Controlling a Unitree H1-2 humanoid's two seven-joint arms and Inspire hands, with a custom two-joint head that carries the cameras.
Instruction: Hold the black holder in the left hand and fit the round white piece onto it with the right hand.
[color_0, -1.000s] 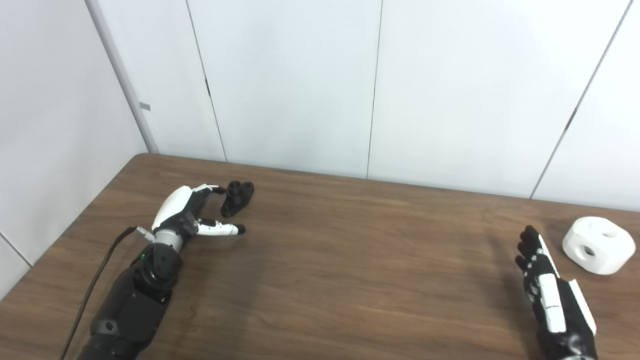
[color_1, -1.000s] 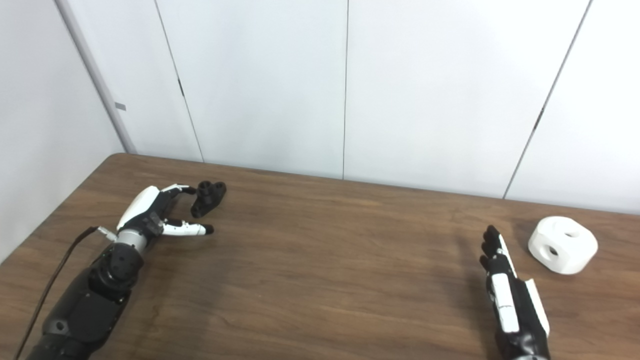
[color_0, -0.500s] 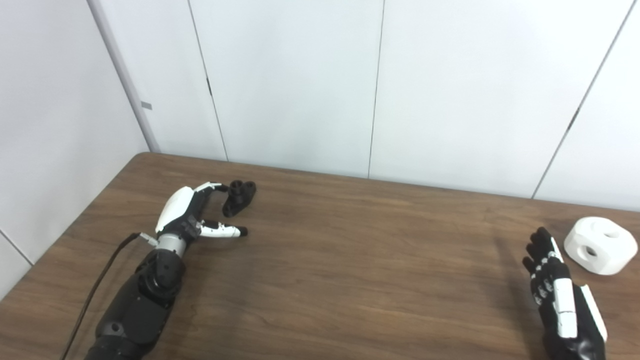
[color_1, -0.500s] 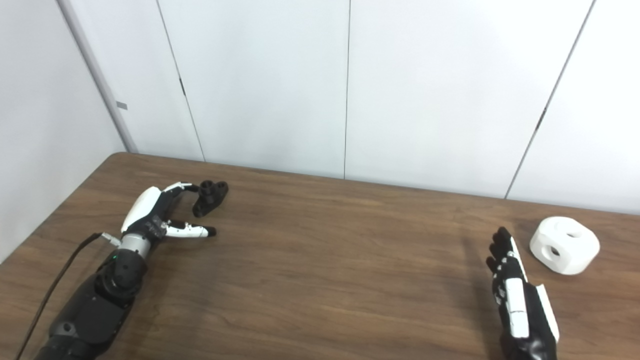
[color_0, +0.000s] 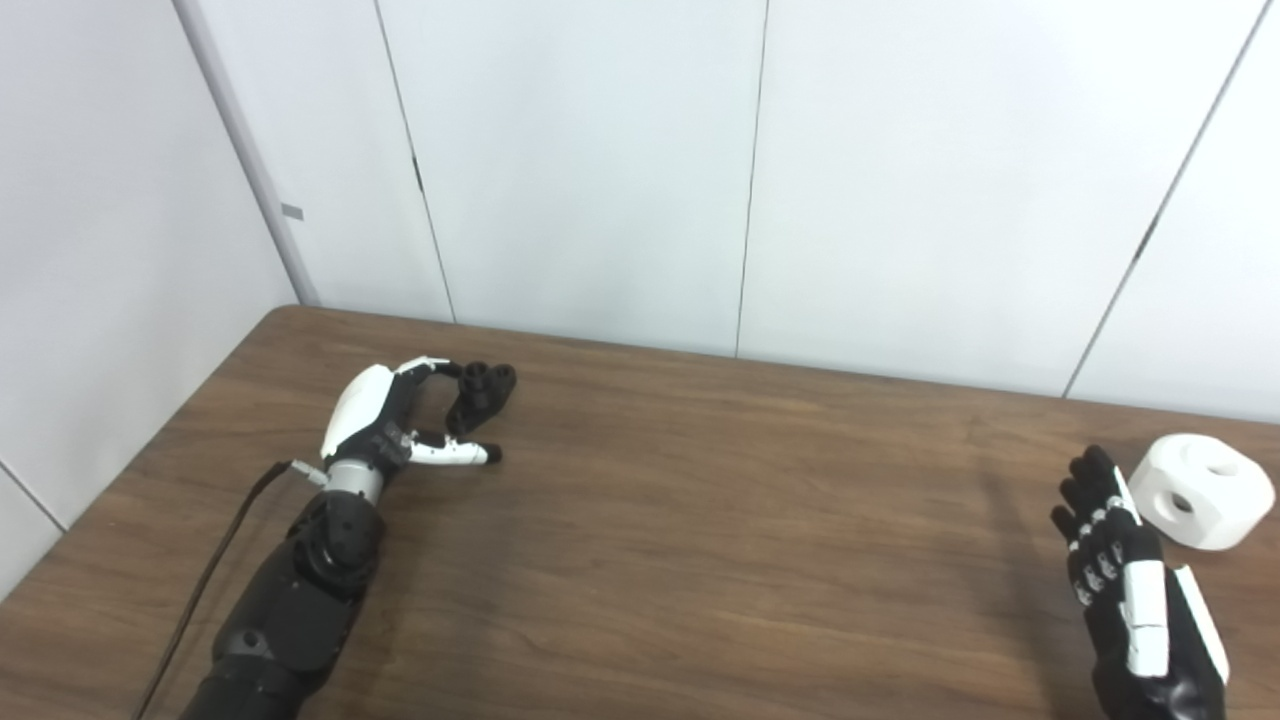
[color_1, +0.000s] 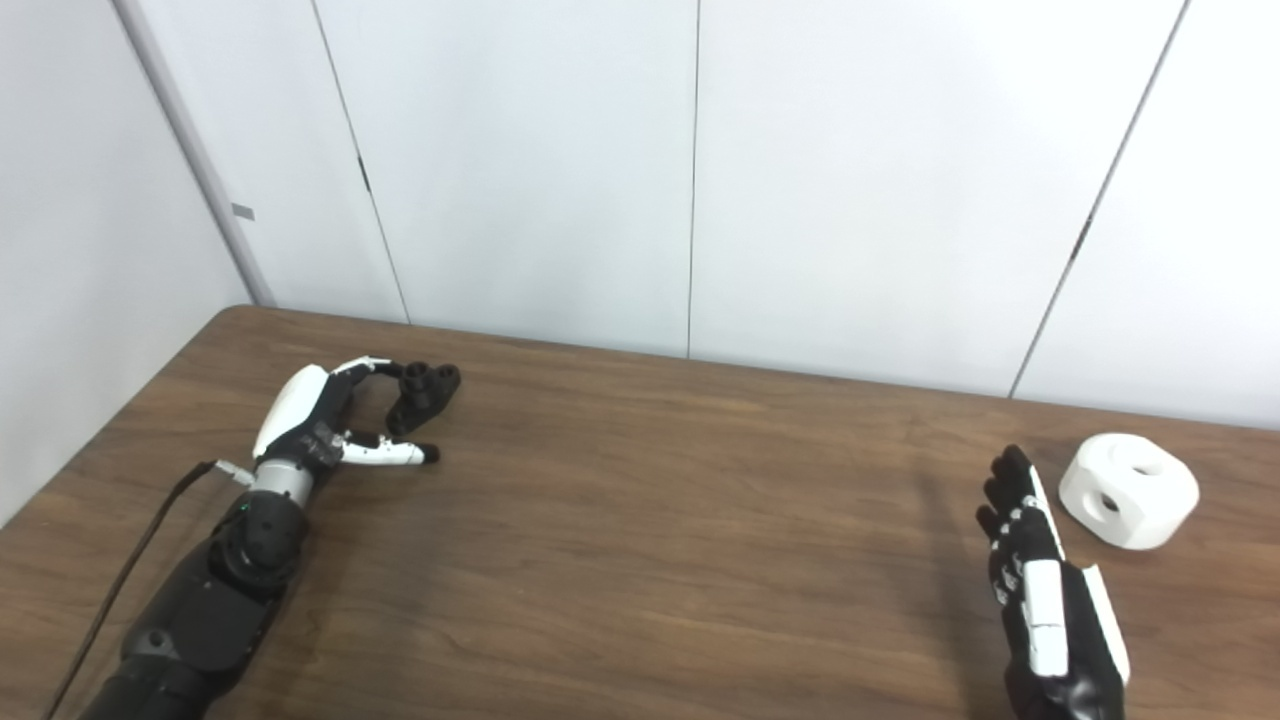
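Observation:
The small black holder (color_0: 478, 396) lies on the brown table (color_0: 700, 520) at the far left. My left hand (color_0: 395, 420) is open around it: the fingers curl over its far side and the thumb stretches along its near side, with small gaps on both. The round white piece (color_0: 1200, 489), with round holes in its top and side, sits at the far right. My right hand (color_0: 1125, 560) stands open and edge-on just left of the white piece, fingers straight, not touching it.
White wall panels (color_0: 600, 170) rise right behind the table's far edge. A black cable (color_0: 215, 560) runs along my left forearm. The wide middle of the table lies between the two hands.
My left hand has slid forward so that its fingers and thumb now flank the black holder. My right hand has drifted right, closer to the white piece.

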